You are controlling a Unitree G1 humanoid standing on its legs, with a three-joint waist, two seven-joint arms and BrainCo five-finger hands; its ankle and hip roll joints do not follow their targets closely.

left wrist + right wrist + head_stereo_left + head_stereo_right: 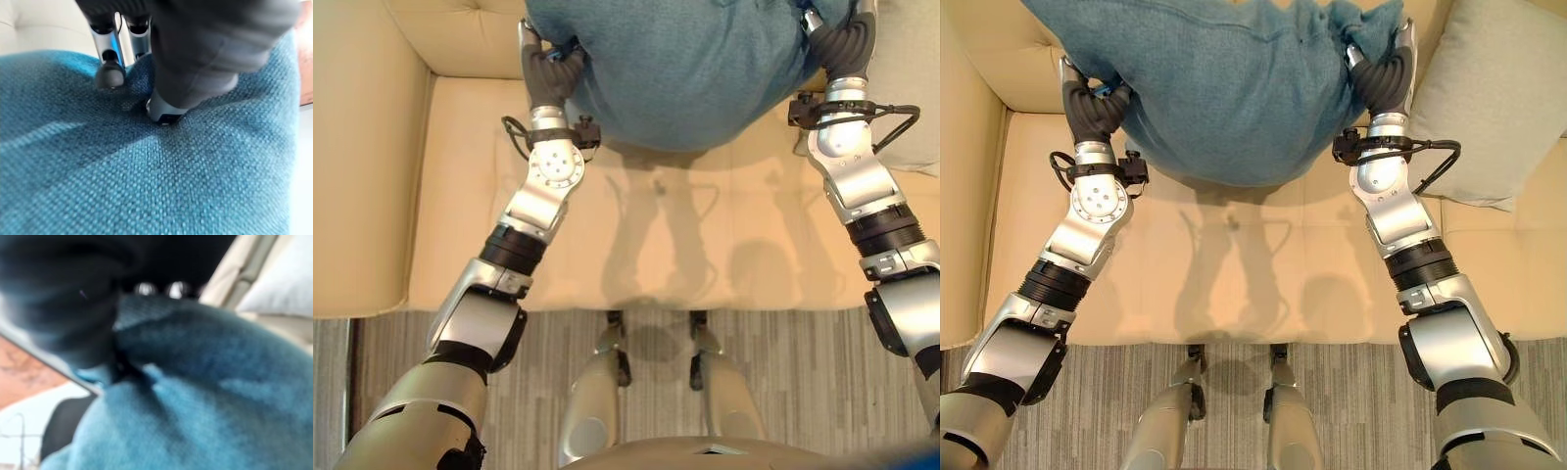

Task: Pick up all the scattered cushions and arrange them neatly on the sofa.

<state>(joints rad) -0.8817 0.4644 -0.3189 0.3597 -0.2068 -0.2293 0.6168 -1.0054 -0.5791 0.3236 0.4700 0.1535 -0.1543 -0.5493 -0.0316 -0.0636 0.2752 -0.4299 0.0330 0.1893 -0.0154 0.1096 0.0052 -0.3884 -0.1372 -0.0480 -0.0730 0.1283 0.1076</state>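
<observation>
**Teal cushion held over seat, placement step under way**

Left eye view: I've got the big teal woven-fabric cushion (680, 69) held between both hands above the cream leather sofa (460, 225), over the back part of the seat near the backrest. My left hand (551, 70) clamps the cushion's left edge, right hand (842, 44) the right edge; the cushion casts a shadow on the seat, so I judge it's off the seat, not yet set down.

Right eye view: same hold. A pale grey-green fabric cushion (1494, 98) leans at the sofa's right end, just beside my right arm.

Left wrist view: fingers (109, 73) dig into the teal weave, thumb pressed in too, so it's a pinch grip.

Right wrist view: fabric bunches under the dark hand cover; fingers curl on it, as far as I can tell.

Next, imo: lower the cushion against the backrest w/ both arms level, beside the pale one w/o knocking it, then release.
</observation>
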